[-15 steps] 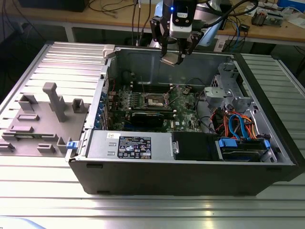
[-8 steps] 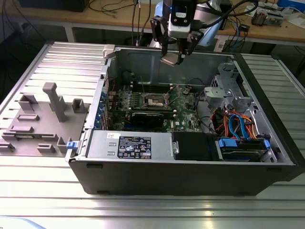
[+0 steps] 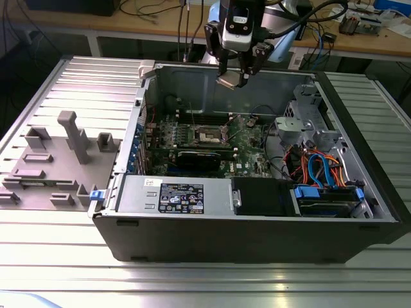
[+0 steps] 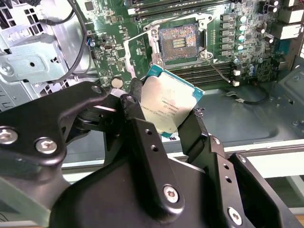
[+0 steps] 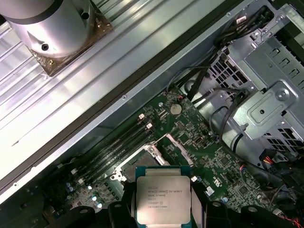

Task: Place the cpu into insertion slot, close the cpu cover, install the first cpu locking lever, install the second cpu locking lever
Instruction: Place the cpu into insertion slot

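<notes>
- One black two-fingered gripper (image 3: 239, 72) hangs over the far side of an open black computer case (image 3: 244, 240), its fingers closed on two opposite edges of the small flat square cpu with a dull silver-grey top (image 3: 230, 80).
- In both wrist views the cpu (image 4: 168, 107) (image 5: 164, 199) sits clamped between the fingers (image 4: 134, 92), held up off the board and slightly tilted.
- Below it, the small square dark insertion slot with a thin silvery rim (image 3: 210, 135) (image 4: 179, 43) lies uncovered in the green circuit board (image 3: 250, 144), well apart from the chip.
- Long narrow memory slots (image 4: 209, 73) run beside the socket, and a black graphics card (image 3: 202, 158) lies nearer the exterior camera.
- Inside the case, a silver box with a printed label (image 3: 180, 196) fills the near wall, with blue and orange cables (image 3: 318, 170) towards the exterior view's right.
- The case lies on its side on a ribbed silver-grey metal table (image 3: 192, 282).
- On the exterior view's left, a grey fixture with upright blocks (image 3: 58, 160) rests on that table.
- Behind, a wooden bench (image 3: 160, 22) carries loose dark cables.
</notes>
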Robot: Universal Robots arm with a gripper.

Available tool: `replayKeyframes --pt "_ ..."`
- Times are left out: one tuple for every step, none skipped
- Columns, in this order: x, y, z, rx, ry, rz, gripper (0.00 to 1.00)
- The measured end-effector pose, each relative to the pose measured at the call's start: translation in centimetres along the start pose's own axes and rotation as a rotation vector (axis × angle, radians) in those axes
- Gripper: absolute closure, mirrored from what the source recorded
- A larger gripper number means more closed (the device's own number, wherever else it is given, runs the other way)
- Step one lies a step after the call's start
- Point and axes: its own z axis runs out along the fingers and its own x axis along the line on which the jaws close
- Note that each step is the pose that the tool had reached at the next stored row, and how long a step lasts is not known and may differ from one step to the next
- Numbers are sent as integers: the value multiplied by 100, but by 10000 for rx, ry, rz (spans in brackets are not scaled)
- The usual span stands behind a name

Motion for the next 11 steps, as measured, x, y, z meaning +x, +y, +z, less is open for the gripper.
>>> replayKeyframes --pt "0 0 0 0 0 0 46" --pt "0 0 0 0 0 0 46" --pt "0 0 0 0 0 0 46" --pt "0 0 0 0 1 0 46" --pt "0 0 0 0 0 1 46" --pt "0 0 0 0 0 2 46" --pt "0 0 0 0 0 4 46" --pt "0 0 0 0 -1 8 46" --pt "0 0 0 -1 -1 12 46" --pt "0 0 0 0 -2 19 46" --pt "0 0 0 -1 -2 27 46"
